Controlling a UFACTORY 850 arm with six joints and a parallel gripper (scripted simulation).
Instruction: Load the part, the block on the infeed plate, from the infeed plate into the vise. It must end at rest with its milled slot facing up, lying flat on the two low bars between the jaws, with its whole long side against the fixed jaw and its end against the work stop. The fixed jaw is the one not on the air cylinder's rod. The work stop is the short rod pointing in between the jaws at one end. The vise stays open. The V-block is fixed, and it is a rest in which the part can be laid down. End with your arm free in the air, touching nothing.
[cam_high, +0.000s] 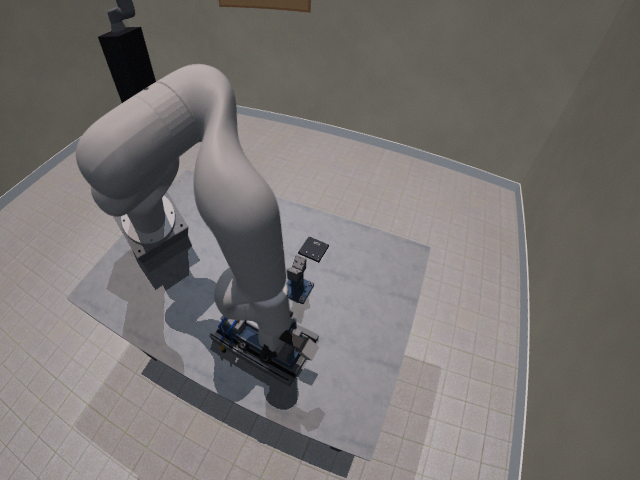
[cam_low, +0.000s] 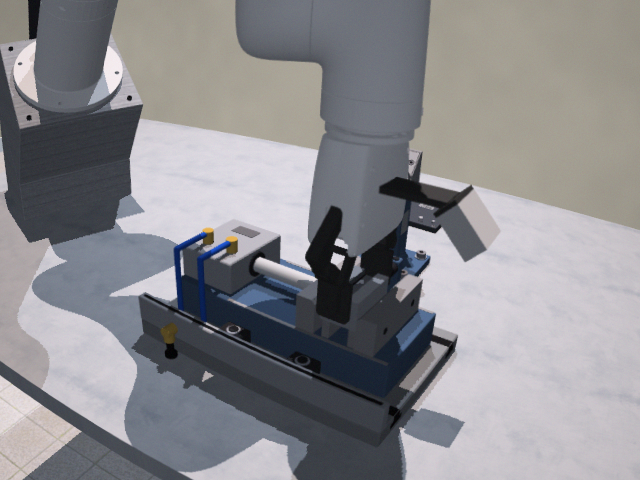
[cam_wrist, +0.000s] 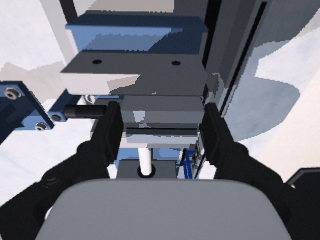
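Observation:
The grey block (cam_low: 369, 294) (cam_wrist: 160, 105) lies low between the vise jaws, its long side next to the fixed jaw (cam_low: 388, 320) (cam_wrist: 135, 65) with no clear gap seen. The movable jaw (cam_low: 306, 310) is on the rod side, and the vise stands open. My gripper (cam_low: 359, 289) (cam_wrist: 161, 114) points down over the vise and is open, one finger by each end of the block. The dark work stop (cam_wrist: 84, 111) points in from the left; its tip is hidden behind a finger, so contact with the block cannot be seen. The slot and bars are not clear.
The infeed plate (cam_high: 313, 249) (cam_low: 423, 221) carries no block. The V-block (cam_high: 296, 267) stands between the plate and the vise on its blue base (cam_high: 302, 291). The air cylinder (cam_low: 232, 258) with blue hoses stands at the other vise end, and a grey rail (cam_low: 258, 361) runs along the front.

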